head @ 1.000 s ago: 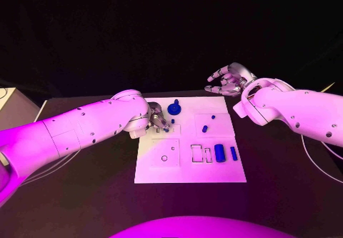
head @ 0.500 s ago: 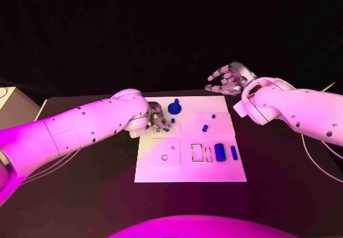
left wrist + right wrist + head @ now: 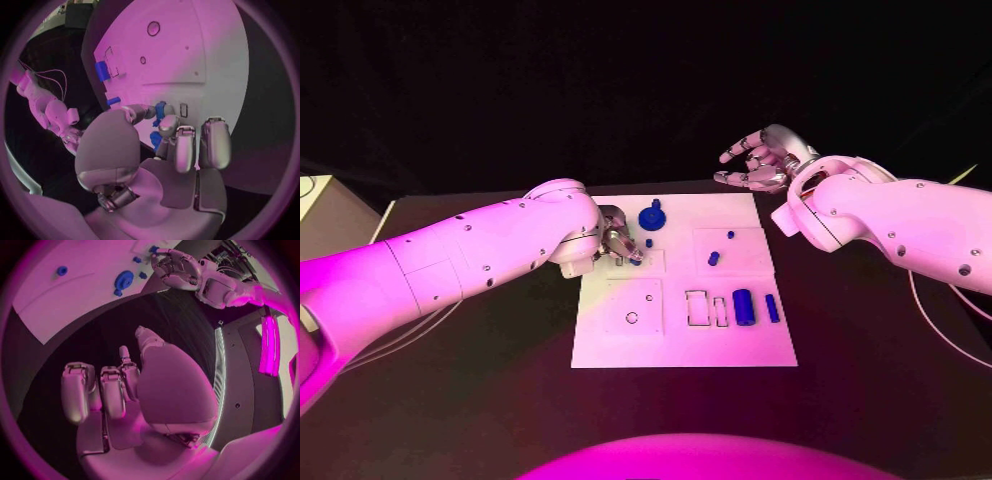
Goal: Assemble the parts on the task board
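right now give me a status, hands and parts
Left robot hand pinching a small blue part over the task board. Right robot hand empty, fingers apart, off the board's far edge. Blue gear beside the left hand.

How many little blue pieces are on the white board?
7 at least: a round blue disc, three small blue pegs, two blue bars, one blue piece by the left hand; more may hide under it.

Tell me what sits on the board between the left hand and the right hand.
In the head view, the round blue part stands on the task board between the left hand and the right hand; beyond it the board is bare.
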Controlling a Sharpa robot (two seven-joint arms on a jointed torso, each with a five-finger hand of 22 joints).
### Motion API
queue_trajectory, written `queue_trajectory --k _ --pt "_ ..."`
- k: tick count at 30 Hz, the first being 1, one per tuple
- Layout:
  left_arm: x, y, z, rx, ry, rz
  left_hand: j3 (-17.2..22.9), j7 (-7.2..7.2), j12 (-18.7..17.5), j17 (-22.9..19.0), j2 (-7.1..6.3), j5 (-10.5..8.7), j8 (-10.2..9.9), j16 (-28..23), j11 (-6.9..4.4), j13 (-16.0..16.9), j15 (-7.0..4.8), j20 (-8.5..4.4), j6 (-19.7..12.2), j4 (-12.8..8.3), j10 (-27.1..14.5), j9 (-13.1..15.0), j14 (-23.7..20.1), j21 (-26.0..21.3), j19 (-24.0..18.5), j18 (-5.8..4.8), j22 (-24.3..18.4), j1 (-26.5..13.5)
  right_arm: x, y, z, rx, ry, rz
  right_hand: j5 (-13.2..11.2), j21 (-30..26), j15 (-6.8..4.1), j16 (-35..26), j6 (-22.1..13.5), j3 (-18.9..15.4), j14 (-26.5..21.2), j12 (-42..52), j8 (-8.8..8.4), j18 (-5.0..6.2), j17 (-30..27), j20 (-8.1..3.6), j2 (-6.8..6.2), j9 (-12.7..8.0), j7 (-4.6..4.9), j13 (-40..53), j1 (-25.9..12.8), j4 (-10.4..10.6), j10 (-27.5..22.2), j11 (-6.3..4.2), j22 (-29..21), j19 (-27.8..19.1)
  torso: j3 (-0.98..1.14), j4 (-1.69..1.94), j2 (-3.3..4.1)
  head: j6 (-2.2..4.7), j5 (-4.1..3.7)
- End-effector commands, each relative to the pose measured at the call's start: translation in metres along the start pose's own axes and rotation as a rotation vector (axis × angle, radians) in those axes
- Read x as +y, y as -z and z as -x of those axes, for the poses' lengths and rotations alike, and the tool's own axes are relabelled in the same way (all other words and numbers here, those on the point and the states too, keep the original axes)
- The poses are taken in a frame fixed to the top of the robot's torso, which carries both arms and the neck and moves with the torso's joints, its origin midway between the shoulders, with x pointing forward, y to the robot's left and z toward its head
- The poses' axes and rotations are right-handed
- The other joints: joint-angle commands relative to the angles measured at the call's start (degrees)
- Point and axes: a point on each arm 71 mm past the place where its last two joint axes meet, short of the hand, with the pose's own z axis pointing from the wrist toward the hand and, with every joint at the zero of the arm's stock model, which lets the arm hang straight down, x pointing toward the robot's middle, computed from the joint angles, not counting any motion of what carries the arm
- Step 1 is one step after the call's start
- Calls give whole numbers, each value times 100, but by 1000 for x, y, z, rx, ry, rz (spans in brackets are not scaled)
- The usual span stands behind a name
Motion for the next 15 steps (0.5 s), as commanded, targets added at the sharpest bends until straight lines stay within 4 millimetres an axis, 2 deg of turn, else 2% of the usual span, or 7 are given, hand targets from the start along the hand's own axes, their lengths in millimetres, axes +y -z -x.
queue_trajectory --k 1,15 --pt "-1 0 -1 11 -14 -3 1277 -44 -6 1506 63 29 17 25 -7 -5 -51 0 79 -1300 27 5 606 31 22 -54 7 -13 1 0 -1 11 9 11 33 -23 -3 32 -34 38 585 11 34 -12 1500 18 -26 -6 -3 725 -23 -10 10 2 806 294 2 2 1 -11 1" --pt "-8 -4 -7 31 -28 -6 1283 -44 -3 1506 65 25 13 25 -7 3 -51 -3 79 -1306 32 8 606 33 25 -55 13 -14 2 1 -2 14 8 15 57 -30 -5 27 -36 62 582 8 50 -10 1491 16 -37 -11 -5 718 -61 -9 6 0 802 292 1 -1 2 -37 -4"
